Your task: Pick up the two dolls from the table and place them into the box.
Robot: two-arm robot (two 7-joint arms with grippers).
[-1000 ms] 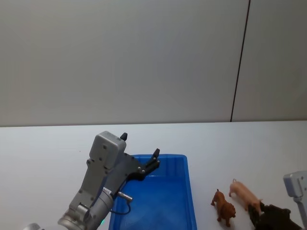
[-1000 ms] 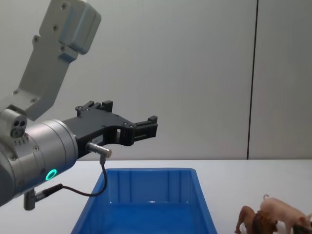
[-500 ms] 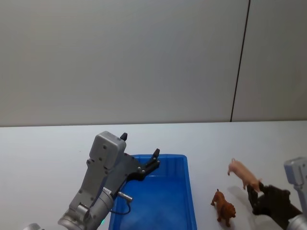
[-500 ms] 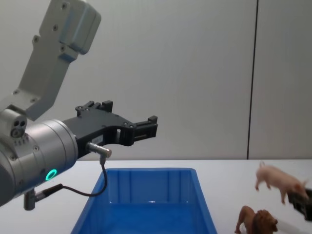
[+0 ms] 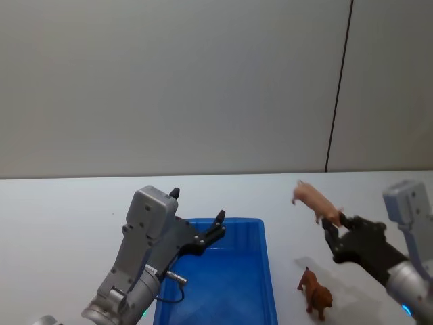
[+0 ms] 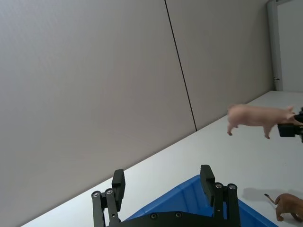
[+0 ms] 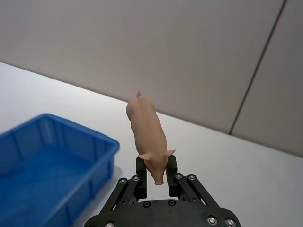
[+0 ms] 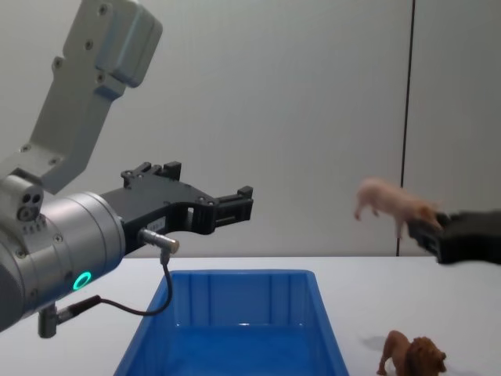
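Though on the table (image 5: 67, 217) before, pig (image 5: 312, 198) now aloft in right claw (image 5: 335, 225).

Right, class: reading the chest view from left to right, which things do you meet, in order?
box → pig → right gripper. Left out: left gripper, above the box, and lion, below the pig.

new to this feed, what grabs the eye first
A pale pink pig hangs in the air, clamped by its head in the right gripper, right of the blue box. The left gripper hovers open over the box, and the brown lion stands on the table.
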